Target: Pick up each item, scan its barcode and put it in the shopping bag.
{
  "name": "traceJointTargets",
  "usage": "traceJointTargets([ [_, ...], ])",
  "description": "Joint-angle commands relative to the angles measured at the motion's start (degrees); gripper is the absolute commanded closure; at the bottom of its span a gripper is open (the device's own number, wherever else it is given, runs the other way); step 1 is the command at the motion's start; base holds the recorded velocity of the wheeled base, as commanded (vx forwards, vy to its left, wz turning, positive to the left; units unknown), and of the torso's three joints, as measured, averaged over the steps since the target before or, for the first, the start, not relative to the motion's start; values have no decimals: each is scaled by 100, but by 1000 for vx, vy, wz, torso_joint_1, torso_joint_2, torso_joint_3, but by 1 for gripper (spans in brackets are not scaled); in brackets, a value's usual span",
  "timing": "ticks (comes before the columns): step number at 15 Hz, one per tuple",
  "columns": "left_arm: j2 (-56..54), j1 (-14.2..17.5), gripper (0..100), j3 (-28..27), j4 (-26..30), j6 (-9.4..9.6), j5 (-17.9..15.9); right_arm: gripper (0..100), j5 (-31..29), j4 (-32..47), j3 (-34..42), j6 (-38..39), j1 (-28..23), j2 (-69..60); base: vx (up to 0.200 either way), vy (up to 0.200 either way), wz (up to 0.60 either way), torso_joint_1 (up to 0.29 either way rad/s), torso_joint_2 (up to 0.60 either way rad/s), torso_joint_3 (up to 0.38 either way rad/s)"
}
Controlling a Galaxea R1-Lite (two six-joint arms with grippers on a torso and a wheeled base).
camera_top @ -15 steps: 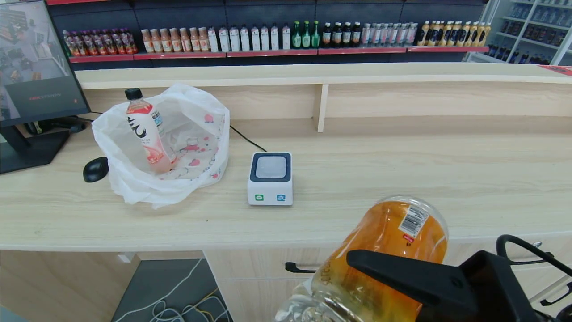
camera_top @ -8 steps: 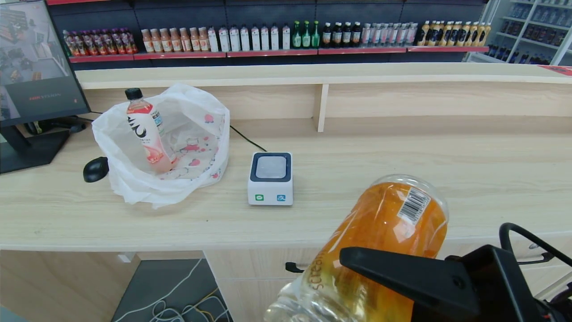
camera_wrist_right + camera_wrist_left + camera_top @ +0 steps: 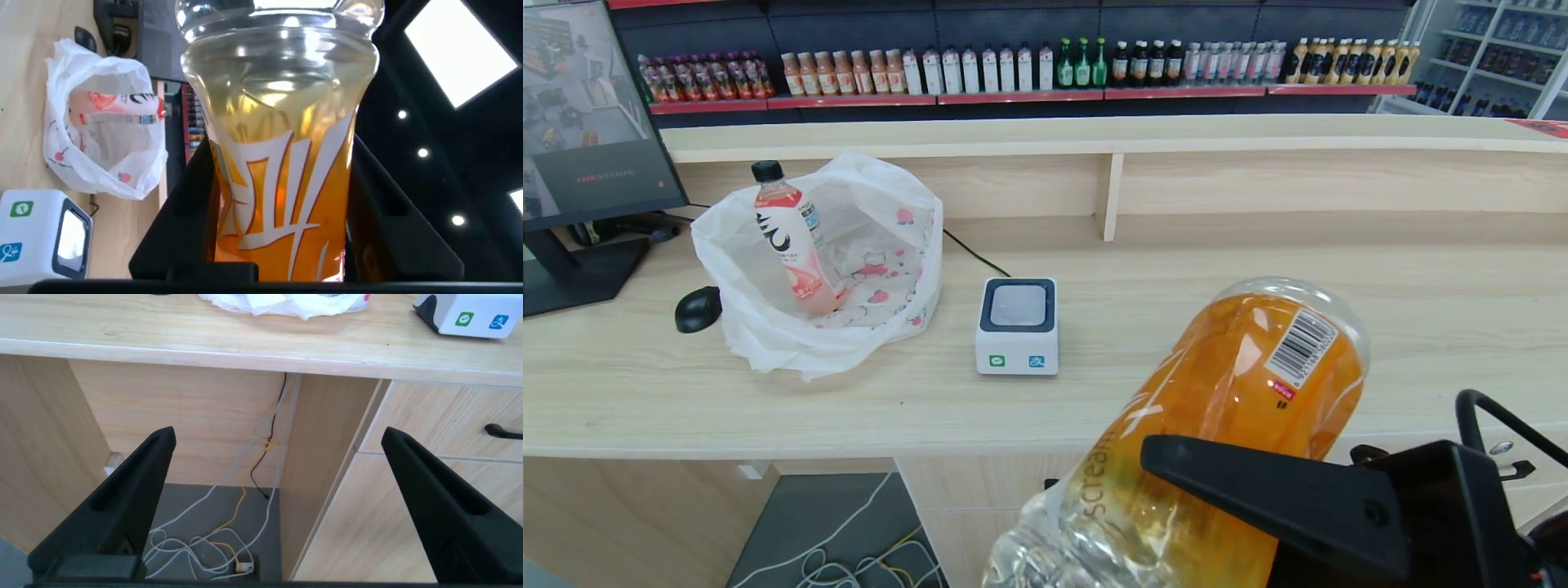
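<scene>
My right gripper (image 3: 1217,498) is shut on an orange drink bottle (image 3: 1217,433), held tilted above the counter's front edge at the right, its barcode (image 3: 1300,343) facing up. In the right wrist view the bottle (image 3: 278,163) sits between the black fingers (image 3: 184,220). The white barcode scanner (image 3: 1017,325) stands on the counter left of the bottle. Further left the white shopping bag (image 3: 760,310) holds a pink drink bottle (image 3: 791,238) leaning upright. My left gripper (image 3: 278,498) is held open in front of the counter, a little above its top, nothing between its fingers.
A black mouse (image 3: 698,309) and a monitor (image 3: 588,114) sit left of the bag. The scanner's cable (image 3: 974,255) runs back along the counter. A raised wooden ledge (image 3: 1094,135) borders the counter's far side, with shelves of bottles (image 3: 1013,69) behind.
My right gripper has lifted the orange bottle up and slightly forward, so it looms larger in the head view. The bag, scanner and pink bottle have not moved.
</scene>
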Motion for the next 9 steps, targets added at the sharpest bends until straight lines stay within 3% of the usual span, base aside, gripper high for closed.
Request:
traceJointTargets([
  [1,-2,0,0,0,0,-1,0,100,1,-8,-85,-133,1,-2,0,0,0,0,0,0],
  [9,-2,0,0,0,0,-1,0,100,1,-8,-50,-177,1,6,0,0,0,0,0,0],
])
